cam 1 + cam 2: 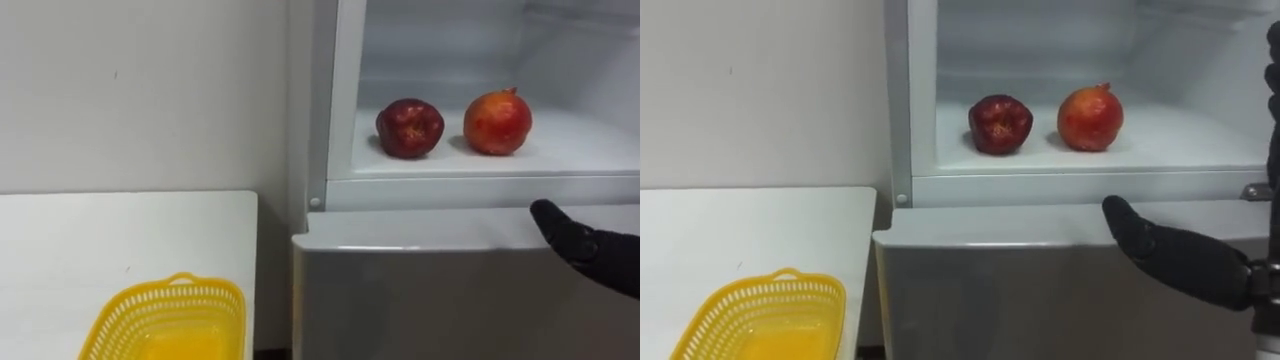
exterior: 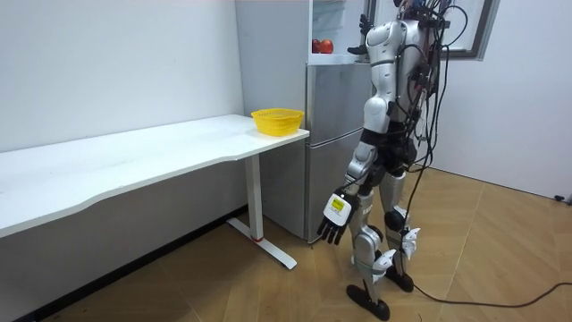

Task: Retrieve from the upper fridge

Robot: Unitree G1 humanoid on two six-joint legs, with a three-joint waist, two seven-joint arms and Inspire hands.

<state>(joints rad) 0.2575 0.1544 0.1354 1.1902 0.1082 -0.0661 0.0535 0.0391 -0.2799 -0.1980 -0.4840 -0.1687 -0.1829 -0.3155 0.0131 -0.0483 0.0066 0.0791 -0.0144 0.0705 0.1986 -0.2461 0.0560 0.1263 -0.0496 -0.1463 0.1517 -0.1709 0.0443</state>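
You have nothing legible to work with here: no word, number, brand or sign can be read on any surface in either eye view. In the room view, the small tag [image 2: 337,205] on the back of the left hand [image 2: 332,225] carries print, but it is too small for you to make out.

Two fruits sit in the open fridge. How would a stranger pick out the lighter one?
In the open upper compartment of the fridge, right of the white table, two round fruits sit apart on the shelf. The pomegranate is the right-hand one: orange-red with a small crown on top, unlike the dark red fruit beside it.
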